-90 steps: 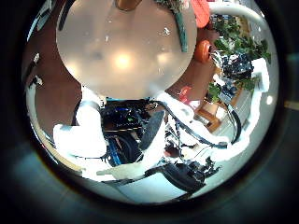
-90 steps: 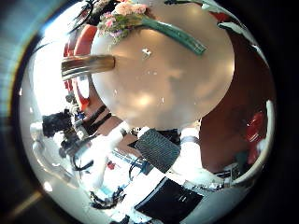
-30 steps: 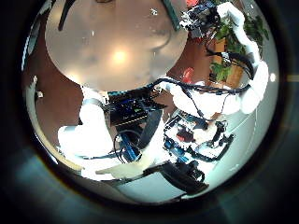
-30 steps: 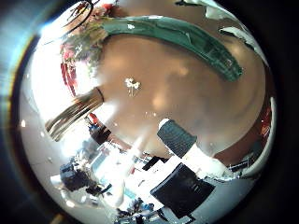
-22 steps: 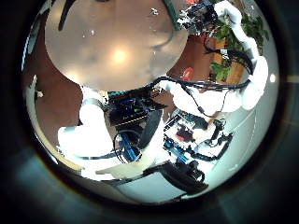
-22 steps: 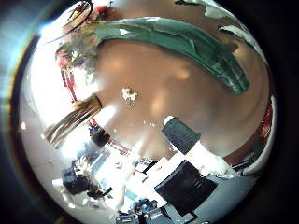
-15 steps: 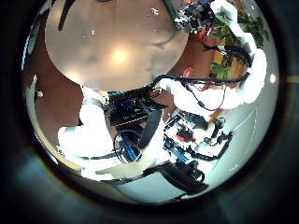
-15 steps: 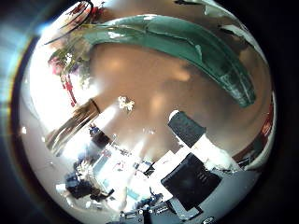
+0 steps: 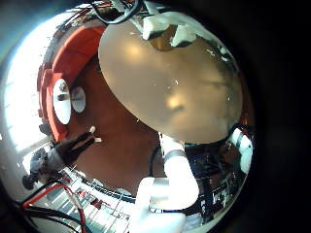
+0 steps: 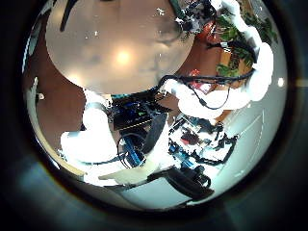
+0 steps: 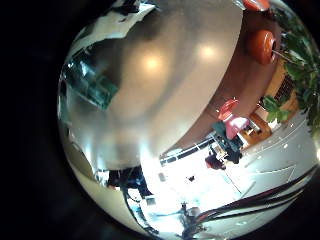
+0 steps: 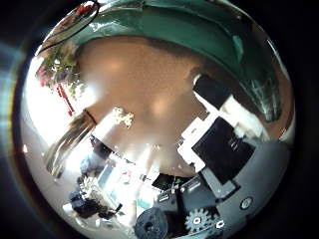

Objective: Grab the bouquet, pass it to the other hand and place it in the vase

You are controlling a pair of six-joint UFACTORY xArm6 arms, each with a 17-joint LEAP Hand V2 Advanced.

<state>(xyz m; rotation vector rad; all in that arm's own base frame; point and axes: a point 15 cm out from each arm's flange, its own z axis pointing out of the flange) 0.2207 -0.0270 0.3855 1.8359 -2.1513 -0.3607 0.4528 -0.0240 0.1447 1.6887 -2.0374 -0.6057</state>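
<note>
The bouquet lies on the round table (image 12: 150,95). In the right thumb side palm view its long wrapped stem (image 12: 214,40) fills much of the picture, close under my right palm, and its flowers (image 12: 58,68) lie at the far end. My right hand's fingers (image 12: 224,129) reach in beside the stem and are not closed round it. A piece of the stem (image 11: 95,85) shows in the right little finger side palm view. My left hand (image 9: 165,24) hangs relaxed over the table (image 9: 175,83) and holds nothing.
The left thumb side palm view shows the table (image 10: 106,48) with my right hand (image 10: 197,14) low at its far edge, on its bent arm (image 10: 245,72). A small scrap (image 12: 122,118) lies on the table between stem and vase. Chairs and plants stand around the table.
My right palm has come down closer to the bouquet: the stem now fills more of its view, and its fingers have swung further in beside it. The left hand has hardly moved.
</note>
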